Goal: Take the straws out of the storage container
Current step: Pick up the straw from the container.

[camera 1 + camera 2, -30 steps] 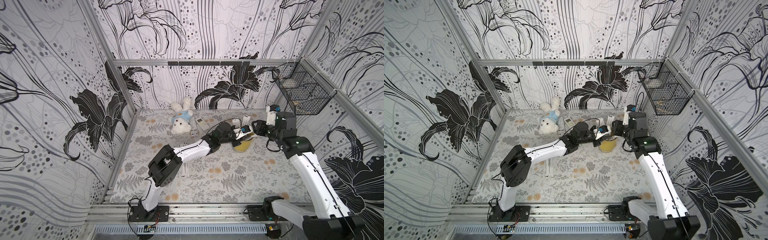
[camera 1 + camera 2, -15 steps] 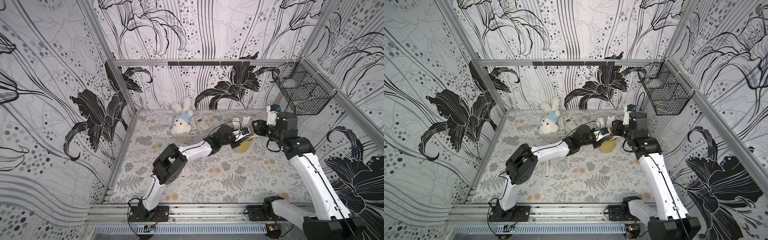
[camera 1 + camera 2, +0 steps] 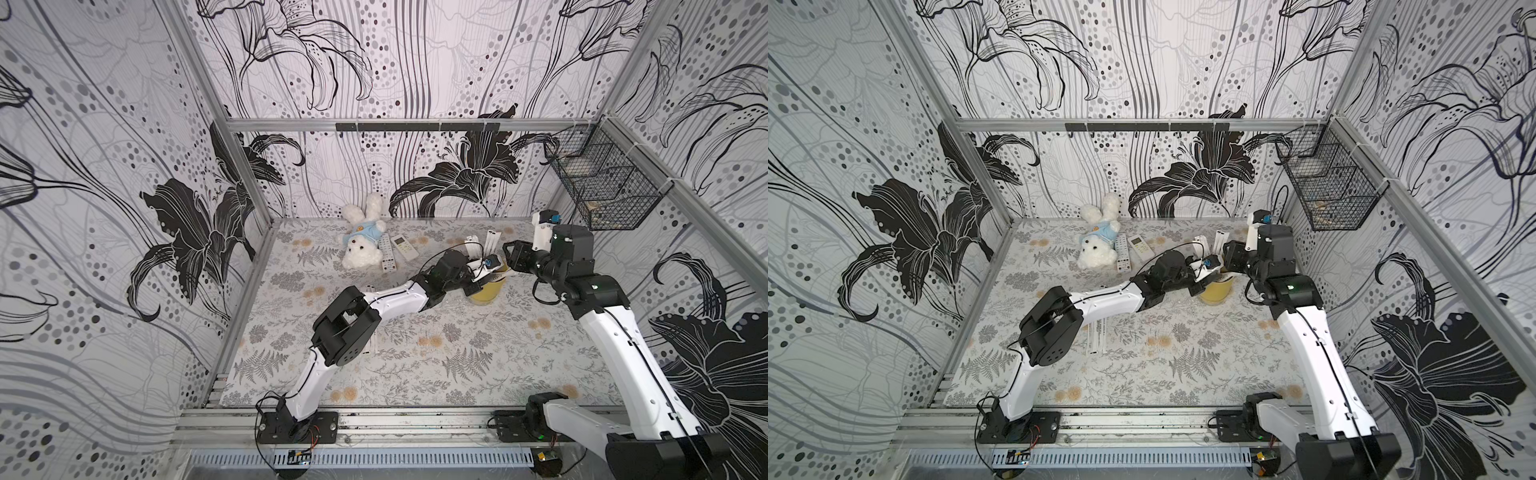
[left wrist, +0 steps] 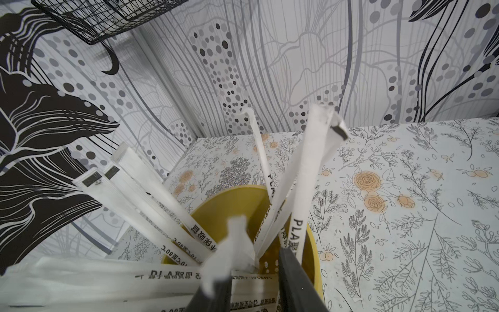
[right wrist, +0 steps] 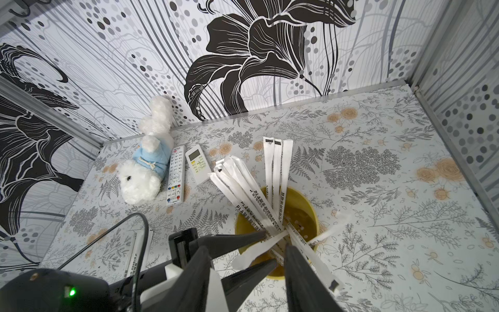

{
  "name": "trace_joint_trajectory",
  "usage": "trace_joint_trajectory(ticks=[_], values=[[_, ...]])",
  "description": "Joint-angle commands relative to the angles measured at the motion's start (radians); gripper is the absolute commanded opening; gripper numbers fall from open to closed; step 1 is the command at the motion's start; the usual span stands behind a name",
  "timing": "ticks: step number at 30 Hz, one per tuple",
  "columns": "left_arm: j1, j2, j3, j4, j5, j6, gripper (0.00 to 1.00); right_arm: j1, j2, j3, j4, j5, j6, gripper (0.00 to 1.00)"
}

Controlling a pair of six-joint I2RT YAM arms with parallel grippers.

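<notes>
You have the storage container [image 4: 229,208] standing upright on the table [image 5: 378,243], right of centre and toward the back wall, with both arms meeting over it. The straws [image 5: 251,200] fan out of its mouth in loose bunches, leaning on the rim in several directions. A few loose straws [image 3: 1096,338] lie flat on the table beside the left arm's elbow.

Your left end effector [image 4: 255,263] is released: its jaws stand apart just over the rim with one or two wrappers passing between them, nothing pinched yet. Your right end effector [image 5: 246,248] is released too, jaws wide, hovering over the rim and holding nothing.

Expect the straws to be very light, with thin paper sleeves that crumple easily and are probably a little slick against each other. Take hold low on the shaft, just above the rim, where they cross and bunch — the free tips will only bend away. Close gently and lift along the lean, or the cup, which looks light as well, may tip or come up with them — the right end effector is well placed to steady it.
</notes>
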Motion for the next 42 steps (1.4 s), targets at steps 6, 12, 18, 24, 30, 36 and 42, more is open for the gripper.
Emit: trace_joint_trajectory(ticks=[6,12,18,24,30,36,42], values=[[0.006,0.025,0.054,0.056,-0.011,-0.022,0.21,-0.004,-0.012,-0.017,0.022,-0.014,-0.001,0.48],[0.006,-0.031,0.032,0.050,-0.008,-0.010,0.05,-0.004,-0.027,-0.013,0.021,-0.014,0.000,0.47],[0.005,-0.111,0.062,-0.054,-0.015,0.004,0.04,-0.004,-0.024,0.016,0.008,-0.028,-0.001,0.47],[0.005,-0.183,0.127,-0.254,-0.028,-0.020,0.00,-0.004,-0.020,0.044,-0.008,-0.039,0.004,0.49],[0.005,-0.285,0.137,-0.324,-0.028,-0.065,0.00,-0.004,-0.016,0.077,0.004,-0.072,0.019,0.49],[0.004,-0.393,0.112,-0.331,-0.045,-0.121,0.00,-0.004,0.003,0.116,-0.002,-0.144,0.014,0.49],[0.004,-0.499,0.155,-0.546,-0.140,-0.202,0.00,0.014,0.008,0.107,0.035,-0.351,-0.029,0.49]])
